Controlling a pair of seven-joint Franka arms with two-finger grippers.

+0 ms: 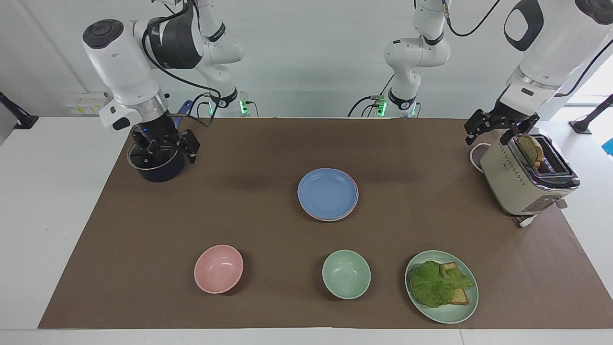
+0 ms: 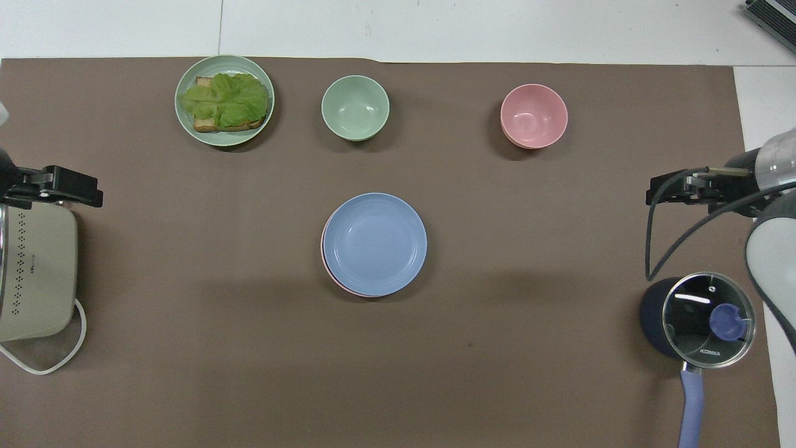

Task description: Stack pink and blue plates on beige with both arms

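The blue plate [image 1: 327,192] [image 2: 375,242] lies in the middle of the brown mat, on top of the pink plate [image 1: 335,219] [image 2: 324,252]. Only a thin rim of the pink one shows. The beige plate is hidden; what lies under the pink plate cannot be seen. My right gripper [image 1: 165,152] [image 2: 659,188] hangs open and empty near the dark pot at the right arm's end, well away from the stack. At the left arm's end my left gripper [image 1: 486,136] [image 2: 87,190] waits open and empty, raised beside the toaster.
A lidded pot [image 1: 155,163] [image 2: 706,317] stands near the right gripper. A toaster [image 1: 527,177] [image 2: 34,274] holds a bread slice [image 1: 531,149]. Farther from the robots than the stack sit a pink bowl [image 1: 218,269], a green bowl [image 1: 346,274] and a green plate [image 1: 445,316] with lettuce on toast.
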